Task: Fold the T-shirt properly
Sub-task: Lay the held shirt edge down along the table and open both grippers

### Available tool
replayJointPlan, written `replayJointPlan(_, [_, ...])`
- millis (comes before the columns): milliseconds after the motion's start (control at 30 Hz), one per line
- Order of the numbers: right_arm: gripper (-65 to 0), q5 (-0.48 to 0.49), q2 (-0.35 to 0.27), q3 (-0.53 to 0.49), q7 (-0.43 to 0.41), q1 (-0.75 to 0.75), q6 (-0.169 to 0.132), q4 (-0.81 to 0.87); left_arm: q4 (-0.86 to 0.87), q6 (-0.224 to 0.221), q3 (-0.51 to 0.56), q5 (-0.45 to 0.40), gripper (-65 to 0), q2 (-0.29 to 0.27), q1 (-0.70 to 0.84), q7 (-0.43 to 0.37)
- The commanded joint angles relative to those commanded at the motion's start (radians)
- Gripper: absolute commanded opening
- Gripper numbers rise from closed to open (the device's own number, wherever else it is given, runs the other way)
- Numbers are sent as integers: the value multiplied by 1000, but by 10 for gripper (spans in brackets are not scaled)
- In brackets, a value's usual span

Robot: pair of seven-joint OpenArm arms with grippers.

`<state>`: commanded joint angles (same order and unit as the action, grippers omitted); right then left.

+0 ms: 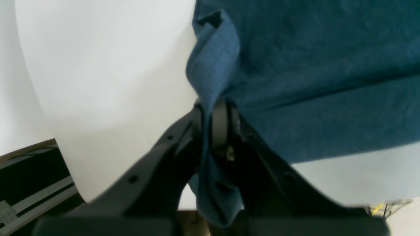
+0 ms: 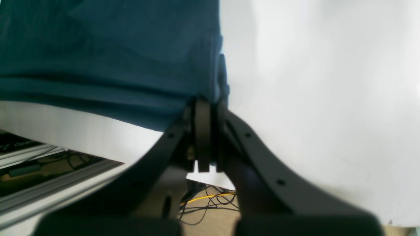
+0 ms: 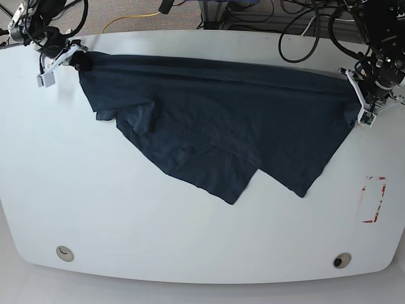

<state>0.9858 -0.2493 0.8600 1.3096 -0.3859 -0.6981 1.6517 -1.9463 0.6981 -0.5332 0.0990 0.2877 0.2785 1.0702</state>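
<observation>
The navy T-shirt (image 3: 215, 120) is stretched across the far side of the white table (image 3: 126, 215), its far edge taut between both arms and its loose part hanging toward me in points. My left gripper (image 3: 356, 95) is shut on the shirt's left corner; in the left wrist view the T-shirt (image 1: 311, 65) bunches between the fingers of the gripper (image 1: 215, 118). My right gripper (image 3: 79, 60) is shut on the right corner; in the right wrist view the T-shirt (image 2: 108, 55) ends at the closed gripper (image 2: 205, 111).
Cables (image 3: 304, 31) and equipment lie beyond the table's far edge. A red-and-white marker (image 3: 373, 199) sits on the table near the right edge. Two round holes (image 3: 63, 253) mark the front edge. Floor cables (image 2: 206, 200) show below the table edge.
</observation>
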Motion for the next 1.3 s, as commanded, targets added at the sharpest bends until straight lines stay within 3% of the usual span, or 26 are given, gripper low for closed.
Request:
replayJointPlan(133, [-636,2,0,0,0,-6,0,0,0,0,0,0,-644,3,2,0])
replayJointPlan(267, [-636,-2,2,0,0,-8,0,0,0,0,-3,2,-587,3,3,0])
replayJointPlan(400, [-636,-2,6,-2,0,-8,0,0,-2,0,-3,3,-650,3,3,0])
replayJointPlan(833, [-640,-2,8,-2,0,-6,0,-2,-2,0,-3,2,-650,5,2,-2])
replayJointPlan(1033, [-640,-2,9,-2,0,-2,0,-3,-2,0,-3,0,-483,5,5,0])
replayJointPlan(1200, [-640,-2,9,-2,0,2,0,-3,-2,0,-31,6,-464,5,31,0])
replayJointPlan(1300, [-640,-2,9,-2,0,2,0,-2,-2,0,-32,8,-410,6,34,0])
